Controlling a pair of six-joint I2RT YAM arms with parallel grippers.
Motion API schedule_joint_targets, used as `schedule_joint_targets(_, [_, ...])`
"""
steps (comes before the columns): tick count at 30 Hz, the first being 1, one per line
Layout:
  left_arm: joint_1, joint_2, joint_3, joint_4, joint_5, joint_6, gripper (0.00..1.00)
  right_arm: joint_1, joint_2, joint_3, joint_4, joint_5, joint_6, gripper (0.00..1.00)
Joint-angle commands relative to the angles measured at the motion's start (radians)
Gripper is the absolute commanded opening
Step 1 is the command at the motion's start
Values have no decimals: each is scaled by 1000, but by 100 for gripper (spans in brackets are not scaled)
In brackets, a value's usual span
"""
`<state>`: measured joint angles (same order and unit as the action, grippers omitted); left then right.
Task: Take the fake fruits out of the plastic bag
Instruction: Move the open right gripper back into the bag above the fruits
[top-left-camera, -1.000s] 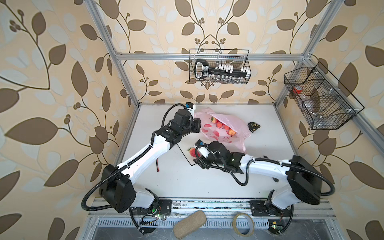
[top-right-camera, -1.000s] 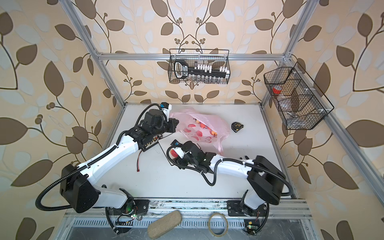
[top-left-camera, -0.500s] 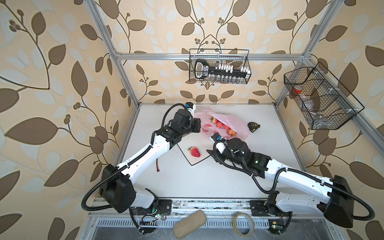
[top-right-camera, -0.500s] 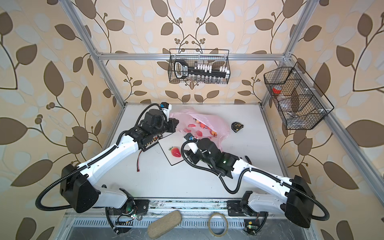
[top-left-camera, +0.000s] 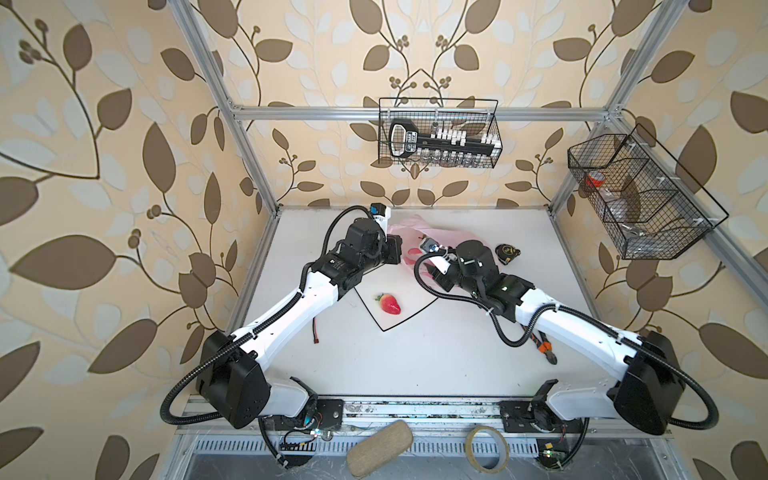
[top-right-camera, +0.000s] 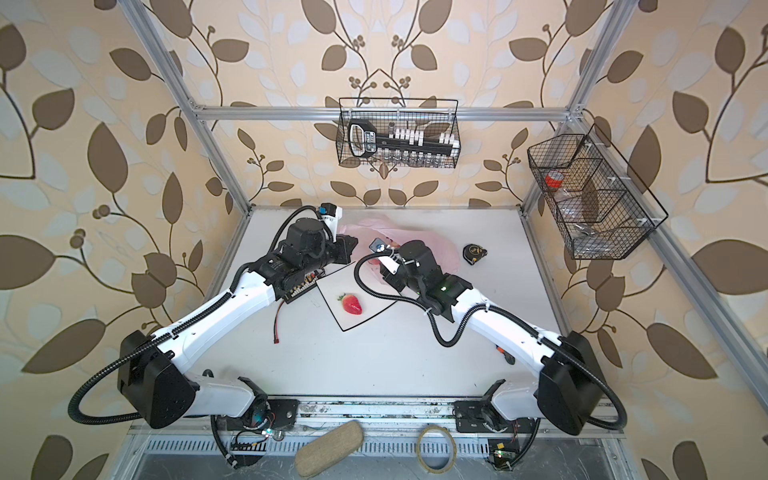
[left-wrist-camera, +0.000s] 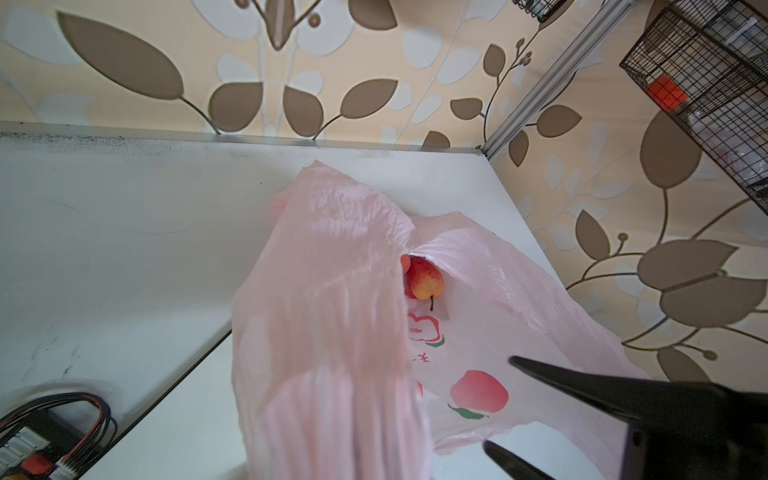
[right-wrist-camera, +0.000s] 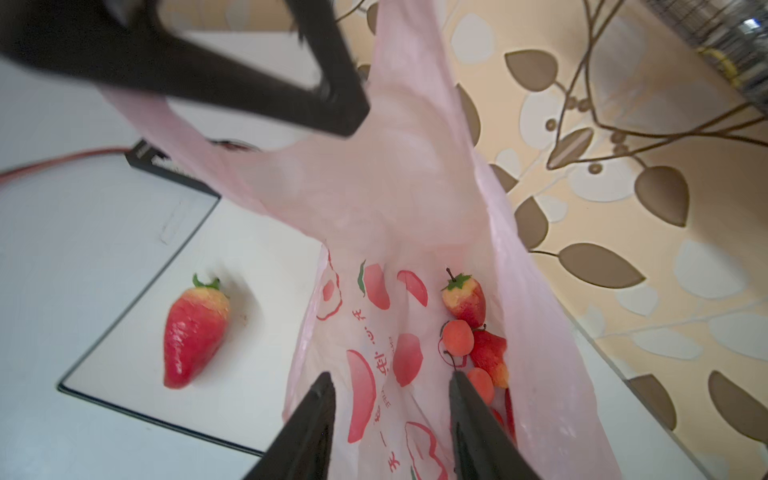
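- Right wrist view: right gripper (right-wrist-camera: 392, 415) has its jaws apart, with only printed film between them. The tips sit in the mouth of the thin, crinkly, translucent pink plastic bag (right-wrist-camera: 395, 187) with red printed shapes.
- One finger (right-wrist-camera: 478, 436) is just beside a small pinkish-red round cherry (right-wrist-camera: 482, 384); I cannot tell whether they touch.
- Deeper in the bag, clustered together: second cherry (right-wrist-camera: 457, 337), glossy red capped strawberry (right-wrist-camera: 465, 299), another strawberry (right-wrist-camera: 492, 353).
- Left gripper (right-wrist-camera: 340, 112) is closed tight, clamped on the bag's handle strip, and holds that edge up off the white table (top-left-camera: 374, 365).
- Both top views: the bag lies in the upper middle of the table, between the two wrists.
- Lone strawberry (top-left-camera: 390, 304) lies outside the bag on the white square plate with a black rim (top-left-camera: 411, 309), at frame centre, just below the bag and clear of both grippers.
- Black tape measure (top-left-camera: 508, 249) sits on the table, right of the bag.
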<state>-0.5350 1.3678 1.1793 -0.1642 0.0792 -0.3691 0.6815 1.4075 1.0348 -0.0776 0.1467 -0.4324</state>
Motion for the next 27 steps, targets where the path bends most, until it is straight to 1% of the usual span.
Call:
schedule_joint_targets(1, [13, -43, -9, 40, 26, -1, 0, -30, 59, 17, 43, 12, -206, 43])
schedule_joint_targets(7, [12, -50, -7, 41, 35, 4, 0, -93, 168, 55, 89, 33, -347, 40])
schedule_joint_targets(11, [12, -55, -7, 45, 39, 4, 0, -113, 237, 39, 123, 95, -474, 40])
schedule_joint_targets(14, [12, -57, -8, 48, 50, 7, 0, -127, 289, 61, 125, 142, -491, 40])
schedule_joint_targets(17, [12, -59, -7, 47, 60, 11, 0, -132, 345, 111, 103, 182, -433, 42])
schedule_joint_targets(20, [12, -62, -6, 46, 74, 20, 0, -134, 406, 171, 52, 264, -320, 46])
schedule_joint_targets(24, [13, -66, -7, 46, 102, 26, 0, -156, 457, 240, -69, 320, -77, 50])
schedule_joint_targets(27, [12, -68, -10, 50, 119, 27, 0, -165, 481, 269, -140, 338, 61, 53])
